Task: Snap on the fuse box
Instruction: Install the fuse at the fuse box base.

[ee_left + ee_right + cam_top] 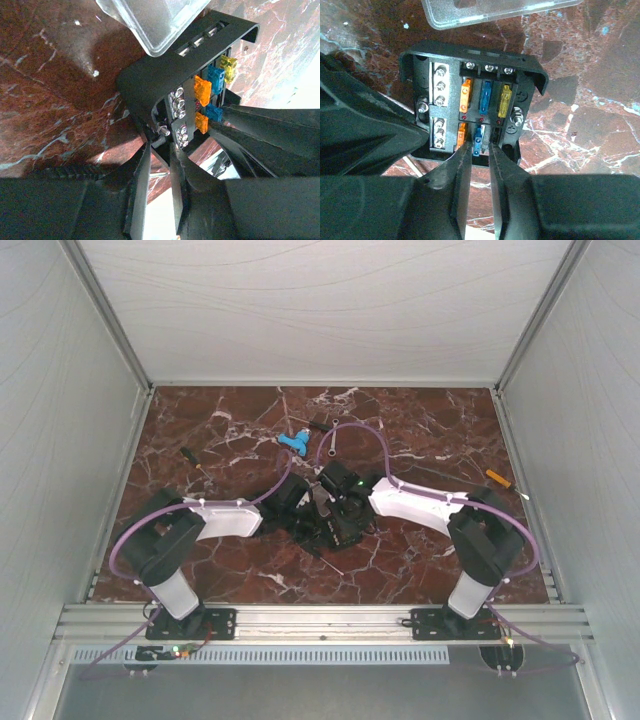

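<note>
Now — fuses (485, 97) inside open fuse box (470, 53)

Matt blk plastic fuse box (475, 65) & clear, glossy plastic lid (470, 12).
Translucent plastic fuses (485, 95), shiny metal screws (439, 85), polished red marble-look table (420, 430).

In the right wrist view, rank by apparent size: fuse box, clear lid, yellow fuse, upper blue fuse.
1. the fuse box, largest.
2. the clear lid, though the frame's top edge cuts it off.
3. the yellow fuse and the upper blue fuse look alike; no ranking between them.
</note>
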Available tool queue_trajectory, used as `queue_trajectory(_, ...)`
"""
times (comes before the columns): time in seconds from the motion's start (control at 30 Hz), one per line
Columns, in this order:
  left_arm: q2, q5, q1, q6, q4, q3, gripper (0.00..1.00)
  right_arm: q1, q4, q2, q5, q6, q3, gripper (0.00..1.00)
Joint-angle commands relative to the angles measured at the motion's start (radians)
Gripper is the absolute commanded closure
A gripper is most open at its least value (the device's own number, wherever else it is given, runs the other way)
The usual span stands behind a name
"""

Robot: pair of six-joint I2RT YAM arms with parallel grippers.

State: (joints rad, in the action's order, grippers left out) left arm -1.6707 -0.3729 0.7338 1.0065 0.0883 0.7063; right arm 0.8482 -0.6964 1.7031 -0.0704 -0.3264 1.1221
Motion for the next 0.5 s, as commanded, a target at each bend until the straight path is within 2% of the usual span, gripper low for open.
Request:
queue_trajectory(0.0,0.018,0.029,-0.003,0.002,0.002,0.013,0.78,-0.008,-0.015,-0.065,0.005,0.007,0.023,0.80)
queue_trajectory(0.23,0.021,0.031,-0.003,0.001,-0.001,0.013,0.78,-0.032,0.002,-0.073,0.021,-0.003,0.031,0.80)
queue_trajectory(0.47,0.017,0.028,-0.002,0.001,-0.001,0.015,0.78,-0.038,0.005,-0.031,0.042,-0.008,0.030,0.92)
